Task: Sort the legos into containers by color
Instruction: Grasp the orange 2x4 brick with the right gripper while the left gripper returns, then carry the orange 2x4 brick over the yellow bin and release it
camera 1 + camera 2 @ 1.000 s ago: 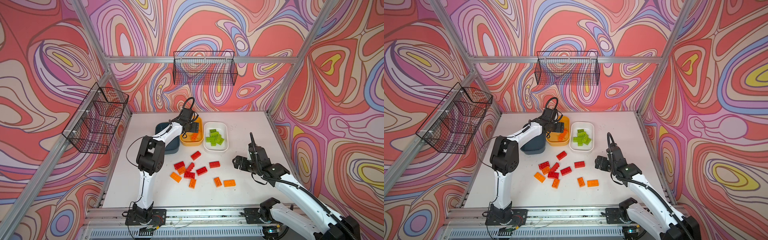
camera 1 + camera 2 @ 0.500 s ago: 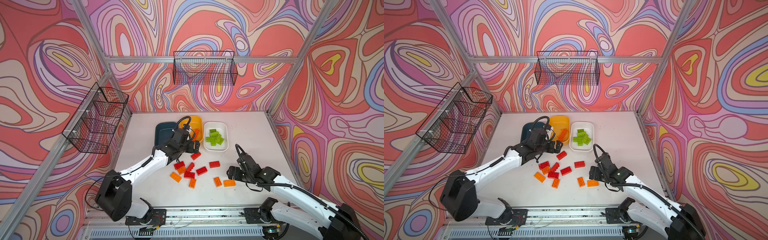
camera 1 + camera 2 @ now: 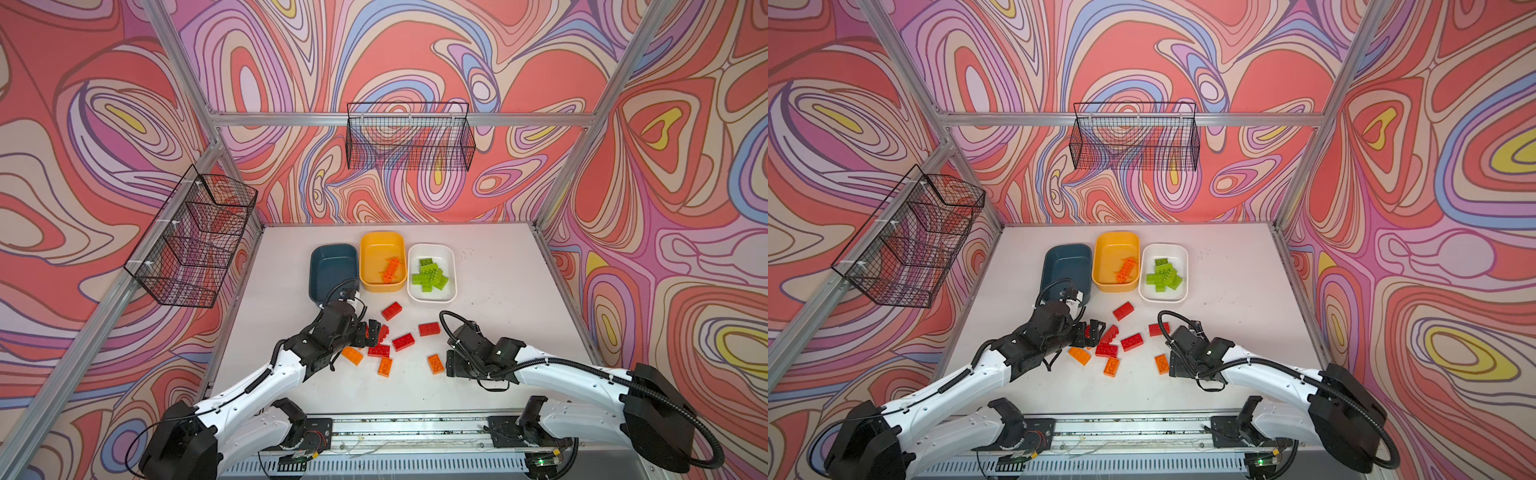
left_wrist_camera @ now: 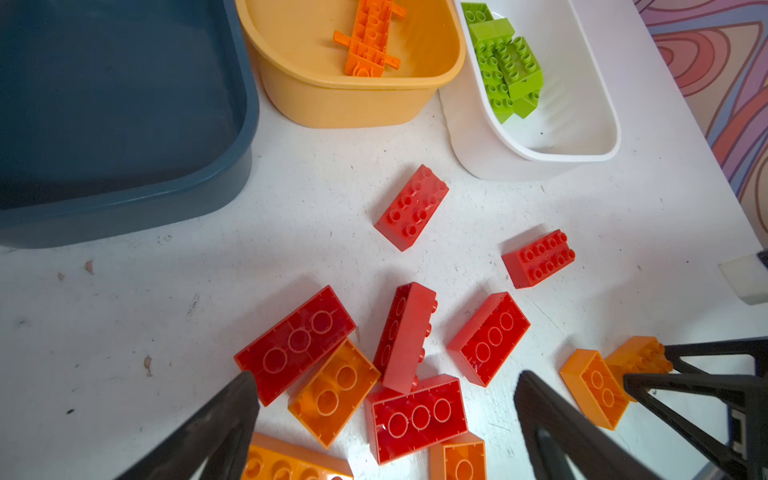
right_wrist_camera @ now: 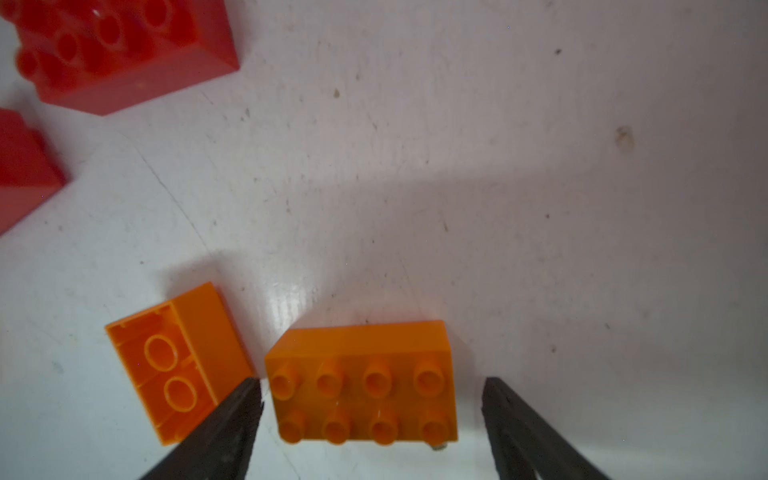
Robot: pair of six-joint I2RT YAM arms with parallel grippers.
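You have bright, even overhead light in both top views: the table (image 3: 498, 291) is sharp, with only faint, soft shadows, and the wide lens stretches the corners. Your left wrist view is crisp and well lit, though the teal tray (image 4: 124, 104) reads dark inside. Your right wrist view is dimmer and soft: a broad shadow crosses the table, glare sits just beside the orange brick (image 5: 361, 382), and the red brick (image 5: 124, 54) blurs
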